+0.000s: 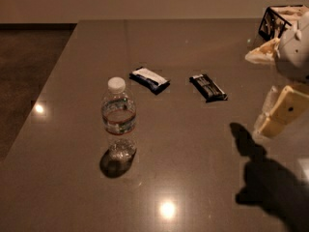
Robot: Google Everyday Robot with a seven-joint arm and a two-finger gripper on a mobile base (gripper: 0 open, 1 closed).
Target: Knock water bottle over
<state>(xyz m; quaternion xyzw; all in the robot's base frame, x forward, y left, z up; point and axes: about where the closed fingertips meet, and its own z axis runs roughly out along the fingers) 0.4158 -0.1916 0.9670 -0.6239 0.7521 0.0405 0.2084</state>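
The water bottle [118,120] stands upright on the grey table [193,47], left of centre. It is clear and ribbed, with a white cap and a red and green label band. My gripper [266,126] hangs above the table at the right edge of the camera view, well to the right of the bottle and apart from it. It holds nothing that I can see. Its shadow falls on the table below it.
Two flat dark snack packets lie behind the bottle, one with a white patch [149,79] and one black [208,87]. A dark wire basket [277,21] stands at the back right corner. The table's left edge runs well to the left of the bottle, with floor beyond.
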